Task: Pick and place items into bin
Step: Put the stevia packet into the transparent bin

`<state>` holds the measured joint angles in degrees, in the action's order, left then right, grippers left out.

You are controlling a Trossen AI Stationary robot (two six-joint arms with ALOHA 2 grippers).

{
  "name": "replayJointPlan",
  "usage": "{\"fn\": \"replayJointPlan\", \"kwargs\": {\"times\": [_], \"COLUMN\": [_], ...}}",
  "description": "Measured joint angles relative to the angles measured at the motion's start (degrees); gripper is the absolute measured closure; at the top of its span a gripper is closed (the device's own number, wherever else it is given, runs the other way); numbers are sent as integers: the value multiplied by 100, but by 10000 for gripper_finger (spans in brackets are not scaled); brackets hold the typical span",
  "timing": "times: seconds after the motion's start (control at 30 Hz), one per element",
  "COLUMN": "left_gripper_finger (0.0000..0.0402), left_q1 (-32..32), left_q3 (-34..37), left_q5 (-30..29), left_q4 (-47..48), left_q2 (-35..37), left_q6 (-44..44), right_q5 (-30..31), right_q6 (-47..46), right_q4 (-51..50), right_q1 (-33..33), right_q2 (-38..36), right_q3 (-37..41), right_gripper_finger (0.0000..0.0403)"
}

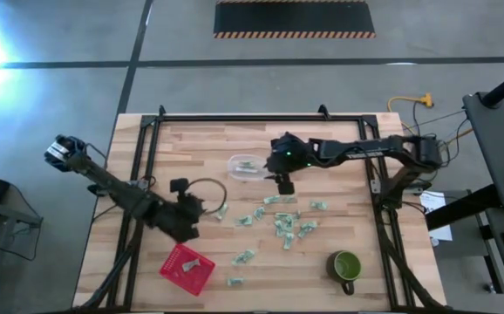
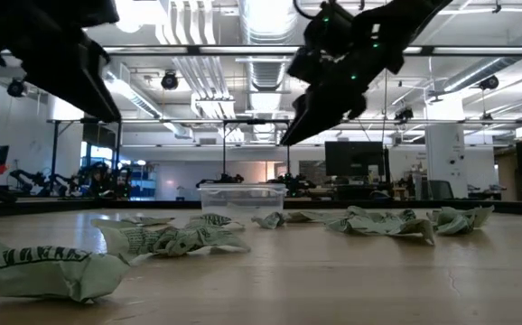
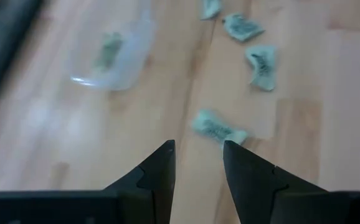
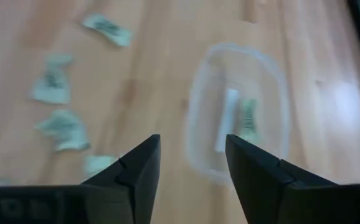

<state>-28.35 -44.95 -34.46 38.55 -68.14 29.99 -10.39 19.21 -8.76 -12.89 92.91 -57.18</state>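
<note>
Overhead, the right gripper (image 4: pixel 189 163) hangs empty, fingers parted, above a clear plastic bin (image 1: pixel 244 166) holding one crinkled pale green-and-white wrapped piece and a straight white strip. More wrappers (image 1: pixel 282 222) scatter the wooden table (image 1: pixel 365 209) toward five o'clock. At eight o'clock, the left gripper (image 3: pixel 198 168) is half open, empty.

Wooden table (image 1: pixel 191 148): we count a clear bin (image 1: pixel 244 167); wrapped items (image 1: pixel 280 222) scattered near it; green mug (image 1: pixel 346 266) and red basket (image 1: pixel 186 269) farther off.
</note>
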Motion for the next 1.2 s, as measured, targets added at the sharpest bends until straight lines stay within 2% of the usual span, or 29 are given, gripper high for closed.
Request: {"fn": "replayJointPlan", "kwargs": {"times": [0.17,0.23,0.43,0.67,0.9,1.03,1.2], "left_gripper_finger": [283,283,281,256,251,251,251], "left_q1": [822,1043,1369,1378,1389,1400,1400], "left_q3": [2,-2,35,4,-26,-87,-168], "left_q5": [1531,1832,1946,1949,1948,1941,1939], "left_q4": [-887,-1008,-872,-981,-916,-931,-908], "left_q2": [-7,-7,-18,-542,-1121,-1170,-1028], "left_q6": [-1126,-1382,-1438,-1583,-1684,-1720,-1746], "right_q5": [-216,-219,-215,-215,-168,-162,-162], "right_q6": [-95,-155,-244,-741,-598,-579,-483], "right_q4": [82,133,446,516,1271,1562,1913], "right_q1": [87,120,151,211,453,453,453], "right_q2": [-639,-886,-1717,-2460,-2172,-1785,-950], "right_q3": [661,953,1822,2433,3041,3030,2824], "right_gripper_finger": [231,232,230,230,233,238,238]}}
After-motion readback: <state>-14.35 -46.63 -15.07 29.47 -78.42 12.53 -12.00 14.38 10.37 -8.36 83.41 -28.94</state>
